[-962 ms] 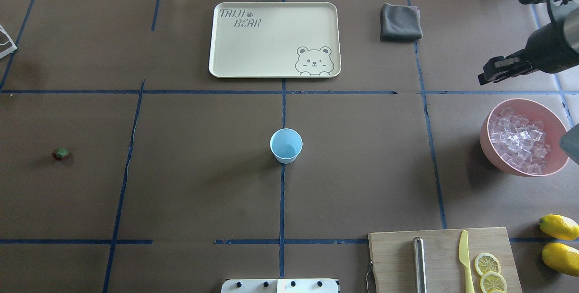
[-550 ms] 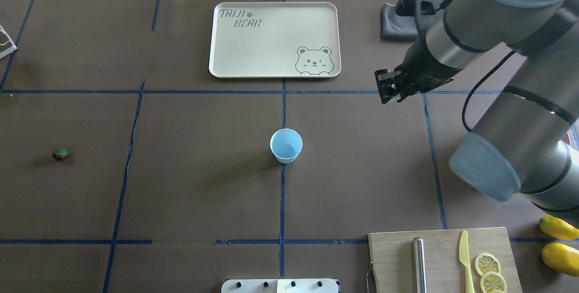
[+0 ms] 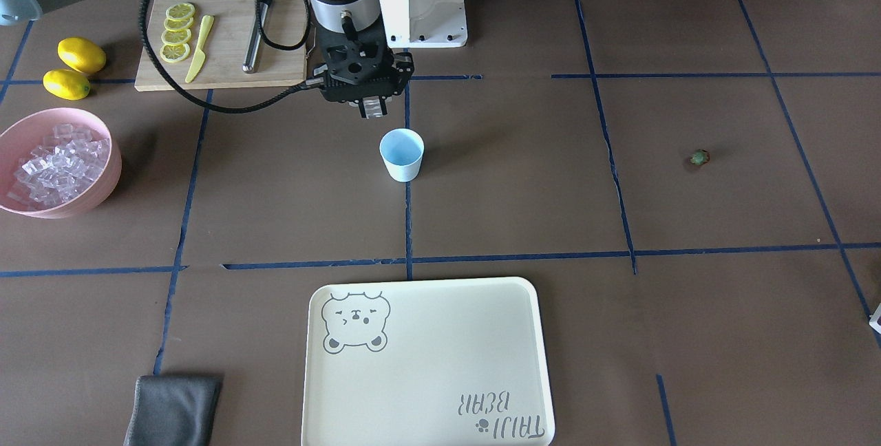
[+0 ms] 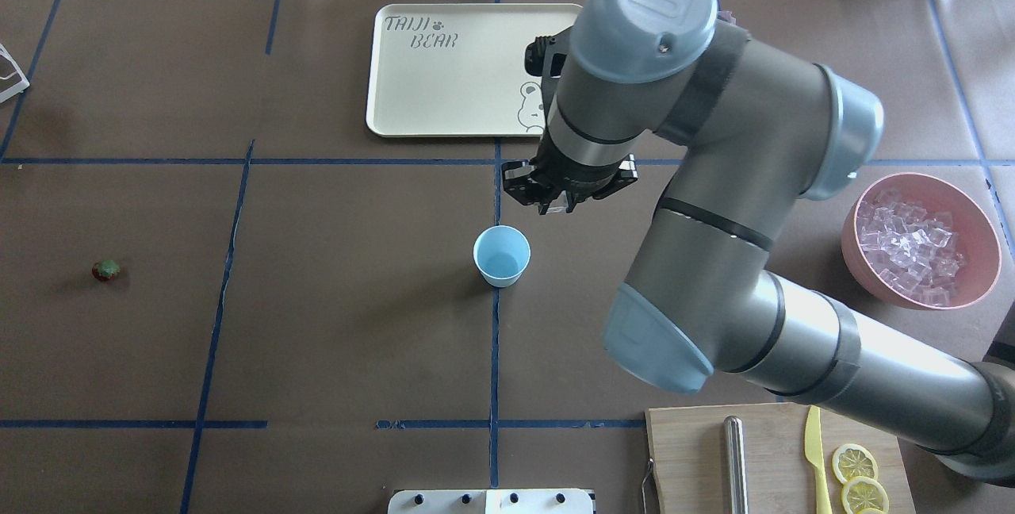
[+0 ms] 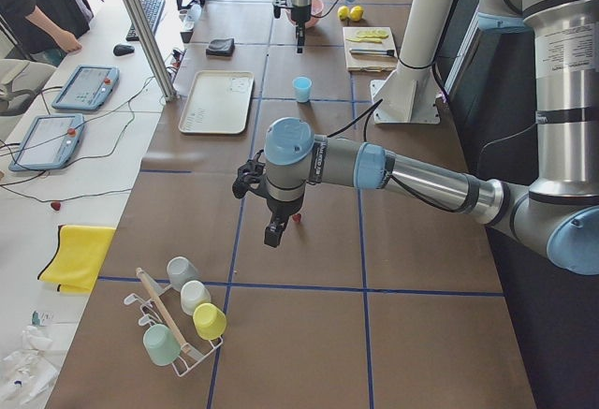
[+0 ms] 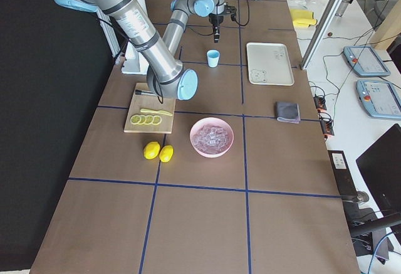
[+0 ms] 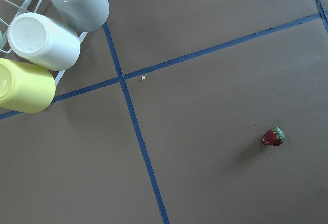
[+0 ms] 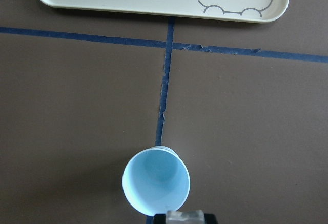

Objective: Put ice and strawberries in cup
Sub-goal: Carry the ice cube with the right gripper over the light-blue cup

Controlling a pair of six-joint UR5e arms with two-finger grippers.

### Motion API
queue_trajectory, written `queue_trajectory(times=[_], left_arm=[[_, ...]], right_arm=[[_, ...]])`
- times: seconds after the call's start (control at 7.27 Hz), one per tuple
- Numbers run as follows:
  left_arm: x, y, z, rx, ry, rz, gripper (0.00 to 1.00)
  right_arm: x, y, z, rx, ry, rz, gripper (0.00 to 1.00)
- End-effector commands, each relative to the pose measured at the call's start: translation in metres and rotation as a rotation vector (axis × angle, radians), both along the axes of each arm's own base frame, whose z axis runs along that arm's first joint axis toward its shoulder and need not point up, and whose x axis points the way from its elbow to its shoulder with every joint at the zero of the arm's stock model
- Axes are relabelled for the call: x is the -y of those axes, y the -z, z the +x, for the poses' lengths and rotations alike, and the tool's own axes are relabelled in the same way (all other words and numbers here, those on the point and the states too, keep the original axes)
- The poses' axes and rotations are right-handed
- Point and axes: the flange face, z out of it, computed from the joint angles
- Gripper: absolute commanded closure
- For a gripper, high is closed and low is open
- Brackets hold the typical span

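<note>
The pale blue cup (image 4: 501, 256) stands upright and empty at the table's middle; it also shows in the front view (image 3: 401, 153). My right gripper (image 4: 555, 201) hovers just beyond the cup's far right side. It is shut on a clear ice cube (image 8: 184, 216), which sits just off the cup's rim (image 8: 156, 185) in the right wrist view. More ice (image 4: 912, 248) fills a pink bowl (image 4: 852, 216) at the right. The strawberry (image 4: 105, 270) lies alone at the far left and shows in the left wrist view (image 7: 273, 136). My left gripper (image 5: 273, 233) hangs above the table near the strawberry; I cannot tell whether it is open.
A cream tray (image 4: 444, 78) lies beyond the cup. A cutting board (image 4: 698, 450) with a knife and lemon slices is at the near right, with two lemons (image 3: 81, 54) beside it. A grey cloth (image 3: 172, 408) lies far right. A rack of cups (image 7: 46, 39) stands far left.
My right arm has swung left from beside the ice bowl, across the table, to just beyond the cup. The cup and strawberry have not moved.
</note>
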Motion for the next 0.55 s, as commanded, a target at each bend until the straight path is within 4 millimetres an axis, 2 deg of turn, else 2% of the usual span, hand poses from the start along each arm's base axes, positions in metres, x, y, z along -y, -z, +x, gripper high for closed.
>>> queue_trajectory(times=[0.0, 0.41], left_arm=[[-0.001, 0.002, 0.0, 0.0, 0.0, 0.004, 0.0], [-0.001, 0.002, 0.0, 0.0, 0.0, 0.004, 0.0]], right_arm=[[0.006, -0.016, -0.052, -0.018, 0.011, 0.007, 1.0], [-0.006, -0.033, -0.072, -0.041, 0.04, -0.005, 1.0]])
